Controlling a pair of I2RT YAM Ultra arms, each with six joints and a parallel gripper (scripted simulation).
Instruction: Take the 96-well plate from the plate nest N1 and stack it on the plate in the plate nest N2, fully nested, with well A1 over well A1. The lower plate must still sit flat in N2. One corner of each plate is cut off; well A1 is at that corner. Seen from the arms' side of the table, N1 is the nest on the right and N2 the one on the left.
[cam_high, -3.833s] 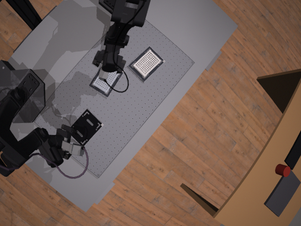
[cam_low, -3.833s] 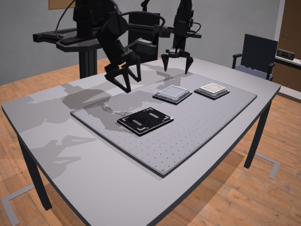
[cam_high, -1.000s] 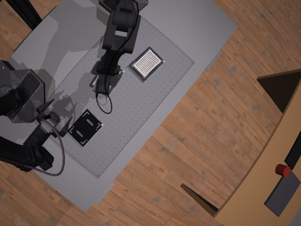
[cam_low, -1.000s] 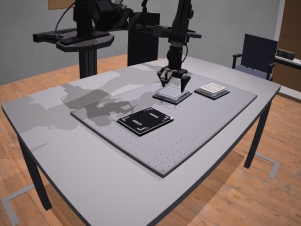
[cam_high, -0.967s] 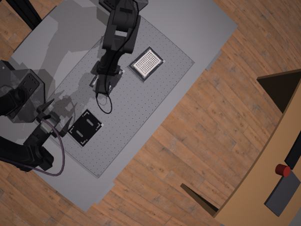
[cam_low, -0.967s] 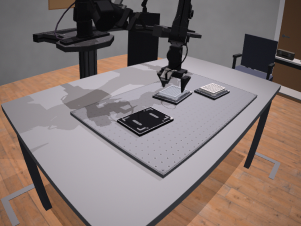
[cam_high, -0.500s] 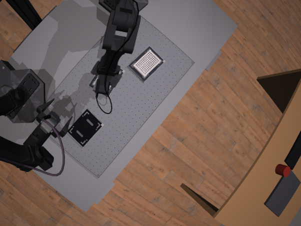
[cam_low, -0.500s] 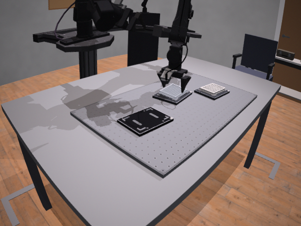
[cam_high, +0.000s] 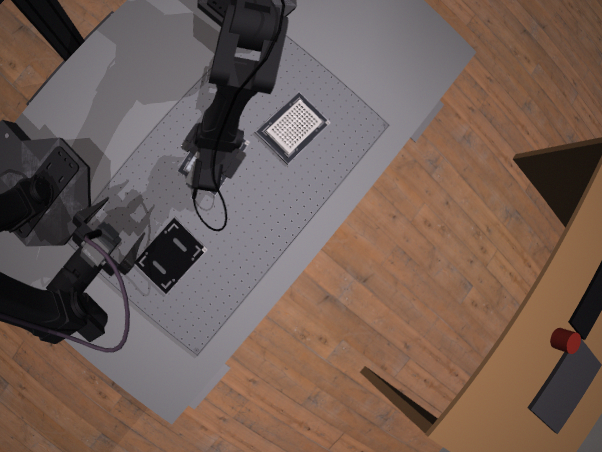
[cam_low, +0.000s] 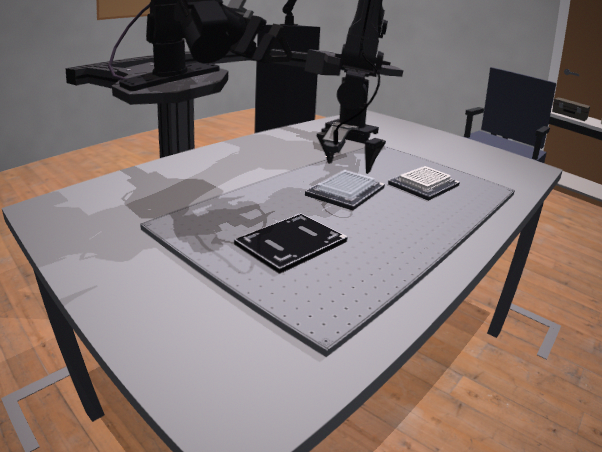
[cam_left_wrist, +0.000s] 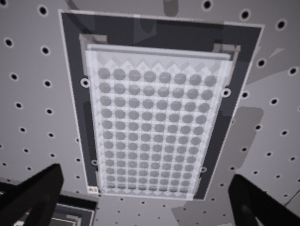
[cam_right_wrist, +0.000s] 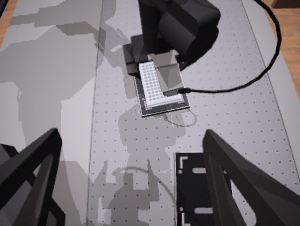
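Note:
A clear 96-well plate (cam_left_wrist: 155, 117) (cam_low: 345, 185) sits flat in a dark nest in the middle of the perforated board. My left gripper (cam_low: 350, 162) hangs open a little above its far edge, and its fingers show at the bottom corners of the left wrist view (cam_left_wrist: 145, 210). In the overhead view the left arm (cam_high: 215, 150) hides most of this plate. A white 96-well plate (cam_high: 293, 126) (cam_low: 425, 177) sits in its own nest further along the board. My right gripper (cam_high: 117, 227) is open and empty, high beside an empty black nest (cam_high: 171, 255). The right wrist view shows the clear plate (cam_right_wrist: 157, 87) ahead.
The empty black nest (cam_low: 291, 240) lies flat on the board, apart from the two plates. A black cable (cam_high: 210, 210) loops down from the left arm to its wrist. A chair (cam_low: 515, 112) stands beyond the table's far corner.

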